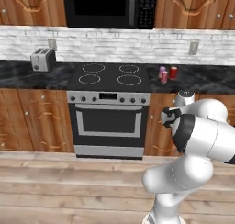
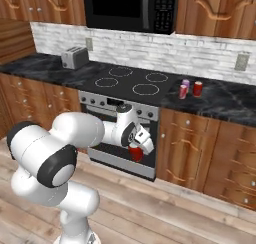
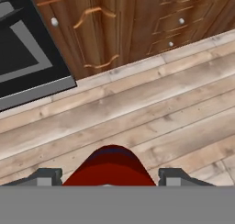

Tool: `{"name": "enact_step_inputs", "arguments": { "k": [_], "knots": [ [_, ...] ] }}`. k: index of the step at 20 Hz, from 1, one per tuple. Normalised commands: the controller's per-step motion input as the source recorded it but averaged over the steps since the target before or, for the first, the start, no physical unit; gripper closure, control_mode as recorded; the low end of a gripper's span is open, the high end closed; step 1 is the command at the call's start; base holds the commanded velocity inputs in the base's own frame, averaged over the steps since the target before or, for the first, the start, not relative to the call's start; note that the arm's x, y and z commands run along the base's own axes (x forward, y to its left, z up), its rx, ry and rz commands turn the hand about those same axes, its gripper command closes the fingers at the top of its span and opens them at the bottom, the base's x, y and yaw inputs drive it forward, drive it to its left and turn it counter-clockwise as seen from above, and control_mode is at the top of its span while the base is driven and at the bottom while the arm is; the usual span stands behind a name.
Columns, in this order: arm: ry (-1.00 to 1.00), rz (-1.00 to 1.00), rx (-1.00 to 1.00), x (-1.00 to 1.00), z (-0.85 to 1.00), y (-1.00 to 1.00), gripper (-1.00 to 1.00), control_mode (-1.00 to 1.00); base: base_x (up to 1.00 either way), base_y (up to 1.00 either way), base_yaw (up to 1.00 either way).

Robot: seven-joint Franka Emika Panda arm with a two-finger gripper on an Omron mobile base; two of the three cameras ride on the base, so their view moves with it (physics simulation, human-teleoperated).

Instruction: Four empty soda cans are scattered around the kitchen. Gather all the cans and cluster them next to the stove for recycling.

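My gripper (image 2: 137, 151) hangs in front of the stove's oven door, above the floor, shut on a red soda can (image 2: 135, 153). In the hand view the same can (image 3: 110, 165) sits between the two fingertips (image 3: 45, 176), pointing down at the wood plank floor. Three more soda cans stand close together on the black counter just right of the stove (image 1: 110, 76): a pink-purple one (image 1: 161, 71), a red one (image 1: 164, 77) in front of it and another red one (image 1: 173, 72). From the right base view they show as pink-purple (image 2: 186, 83), red (image 2: 183, 91) and red (image 2: 198, 88).
A silver toaster (image 1: 43, 59) sits on the counter left of the stove. A black microwave (image 1: 110, 7) hangs above the cooktop. Brown cabinet doors (image 3: 105, 30) run right of the oven front (image 3: 23, 58). The plank floor (image 3: 151, 108) lies below the hand.
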Motion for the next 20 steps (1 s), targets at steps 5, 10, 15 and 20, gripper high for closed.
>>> {"name": "enact_step_inputs", "arguments": {
  "k": [5,10,15,20],
  "knots": [
    [0.0,0.0,0.0,0.0,0.0,0.0,1.0,1.0,0.41,-0.46,0.0],
    [0.0,0.0,0.0,0.0,0.0,0.0,1.0,1.0,0.41,-0.46,0.0],
    [0.0,0.0,0.0,0.0,0.0,0.0,1.0,1.0,0.39,-0.45,0.01],
    [0.0,0.0,0.0,0.0,0.0,0.0,1.0,1.0,0.34,-0.49,0.0]
  ]
}}
